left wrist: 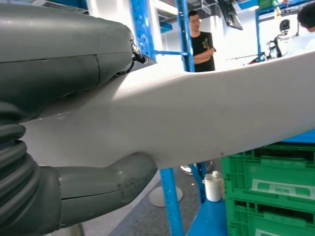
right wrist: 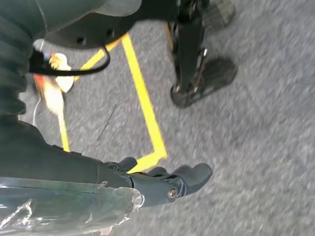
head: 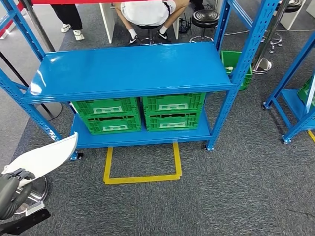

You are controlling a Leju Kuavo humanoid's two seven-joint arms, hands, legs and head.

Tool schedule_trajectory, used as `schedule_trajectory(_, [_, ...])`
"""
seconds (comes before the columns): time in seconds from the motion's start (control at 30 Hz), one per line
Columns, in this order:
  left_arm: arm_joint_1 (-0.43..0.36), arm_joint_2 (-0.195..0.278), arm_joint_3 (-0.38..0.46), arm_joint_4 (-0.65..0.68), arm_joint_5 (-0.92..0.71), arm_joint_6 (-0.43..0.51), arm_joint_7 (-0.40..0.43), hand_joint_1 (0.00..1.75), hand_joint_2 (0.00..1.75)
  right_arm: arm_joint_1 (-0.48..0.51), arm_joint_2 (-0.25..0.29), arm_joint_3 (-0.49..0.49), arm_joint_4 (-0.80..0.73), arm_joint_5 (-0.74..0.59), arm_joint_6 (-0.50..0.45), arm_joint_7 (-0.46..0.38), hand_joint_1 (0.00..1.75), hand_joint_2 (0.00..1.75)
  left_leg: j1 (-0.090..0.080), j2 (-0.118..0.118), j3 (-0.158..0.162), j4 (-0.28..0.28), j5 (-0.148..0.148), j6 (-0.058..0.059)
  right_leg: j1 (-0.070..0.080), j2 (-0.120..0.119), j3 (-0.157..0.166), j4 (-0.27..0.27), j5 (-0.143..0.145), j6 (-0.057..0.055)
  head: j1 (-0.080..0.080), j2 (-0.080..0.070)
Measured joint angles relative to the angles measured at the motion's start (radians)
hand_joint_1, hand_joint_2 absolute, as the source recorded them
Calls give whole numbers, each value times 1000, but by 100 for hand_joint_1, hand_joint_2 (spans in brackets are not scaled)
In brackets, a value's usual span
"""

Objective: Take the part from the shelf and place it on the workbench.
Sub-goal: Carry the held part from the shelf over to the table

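Gripping the white part (head: 44, 156) down at eight o'clock, the left hand (head: 13, 189) has thumb and fingers clamped around its near end. Its long axis runs up toward two o'clock, the free tip aimed at the blue shelf unit (head: 130, 69). The right hand (right wrist: 163, 183) hangs over the carpet, fingers loosely extended, holding nothing. Green crates (head: 108, 115) sit beyond, at twelve.
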Motion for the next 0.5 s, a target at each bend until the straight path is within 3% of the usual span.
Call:
schedule_trajectory(0.03, [0, 0, -1, 0, 0, 0, 0, 175, 175, 1, 0, 0, 0, 0, 0, 1, 0, 175, 2, 3, -25, 72, -41, -6, 0, -6, -7, 1, 6, 0, -2, 0])
schedule_trajectory(0.07, [0, 0, -3, 0, 0, 0, 0, 175, 175, 2, 0, 0, 0, 0, 2, 2, 0, 175, 4, 5, -41, 128, -64, -11, 0, -10, -13, 2, 11, 1, -2, 0])
schedule_trajectory(0.1, [0, 0, -4, 0, 0, 0, -1, 175, 175, 3, 0, 1, 0, 0, 4, 3, 0, 175, 6, 5, -42, 154, -66, -14, 0, -13, -19, 4, 16, 3, -2, 0])
schedule_trajectory(0.13, [0, 0, -5, 0, -1, 0, -1, 175, 175, 2, 0, 2, 0, 0, 6, 4, 0, 175, 8, 6, -22, 137, -48, -17, -1, -15, -25, 6, 20, 5, -2, 0])
schedule_trajectory(0.23, [-2, 0, -7, 0, -2, 0, -3, 175, 175, 1, 0, 7, 0, 0, 11, 5, 0, 175, 11, 18, 108, -56, 28, -19, -2, -18, -35, 15, 23, 15, -4, 0])
schedule_trajectory(0.3, [-5, 0, -8, 0, -2, 0, -4, 175, 175, 0, -1, 12, 0, 1, 9, 0, 0, 175, 10, 26, 146, -126, 33, -8, 4, -19, -42, 24, 23, 25, -6, 0])
schedule_trajectory(0.4, [-7, 0, -10, 0, -3, 0, -4, 175, 175, 0, -1, 17, 0, 1, 7, -4, 0, 175, 10, 23, 138, -130, 30, 23, 3, -19, -53, 35, 19, 41, -4, 0])
schedule_trajectory(0.43, [-7, 0, -10, 0, -3, 0, -4, 175, 175, 0, -1, 18, 0, 1, 6, -4, 0, 175, 10, 23, 136, -130, 32, 31, 2, -18, -65, 58, 3, 47, -1, 0])
schedule_trajectory(0.5, [-8, 0, -13, 0, -3, 0, -5, 175, 175, 0, -1, 20, 0, 1, 6, -5, 0, 175, 10, 22, 131, -131, 36, 43, 2, -14, -116, 169, -59, 54, 4, 0])
